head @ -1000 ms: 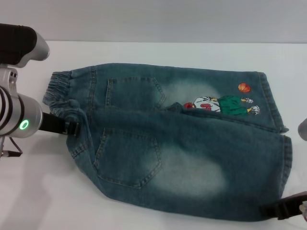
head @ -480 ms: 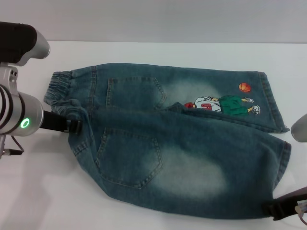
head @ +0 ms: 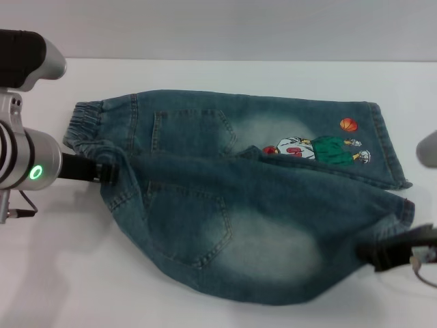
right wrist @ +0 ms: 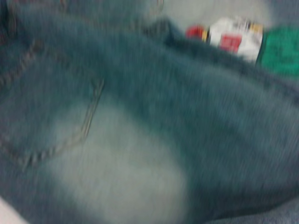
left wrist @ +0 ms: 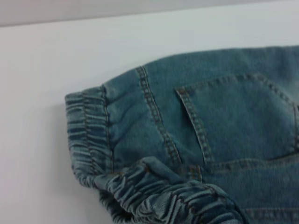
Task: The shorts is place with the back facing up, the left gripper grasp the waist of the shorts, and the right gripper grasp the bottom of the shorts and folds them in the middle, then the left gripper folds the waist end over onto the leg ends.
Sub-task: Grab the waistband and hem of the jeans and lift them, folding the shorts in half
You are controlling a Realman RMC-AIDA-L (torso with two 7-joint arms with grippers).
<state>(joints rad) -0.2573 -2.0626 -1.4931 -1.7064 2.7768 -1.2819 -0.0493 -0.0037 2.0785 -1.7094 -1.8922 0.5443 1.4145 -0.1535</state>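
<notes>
The blue washed-denim shorts [head: 239, 205] lie back up on the white table [head: 54, 273], the near half partly drawn over the far half. My left gripper [head: 106, 172] is shut on the near part of the waist of the shorts [head: 85, 123], bunching the elastic band [left wrist: 163, 200]. My right gripper [head: 374, 254] is shut on the bottom of the shorts at the near leg hem [head: 403, 212], which is raised off the table. The far leg's cartoon print [head: 317, 149] still shows, and it also appears in the right wrist view [right wrist: 233, 37]. A back pocket [left wrist: 238, 121] shows in the left wrist view.
The left arm's silver body with its green light [head: 27, 164] stands at the left edge. A grey part of the right arm [head: 427, 147] pokes in at the right edge. The table's far edge [head: 218, 60] meets a grey wall.
The right gripper has moved away from me, toward the far side. The right gripper has lifted the near leg hem up and inward, and the near half of the shorts has followed.
</notes>
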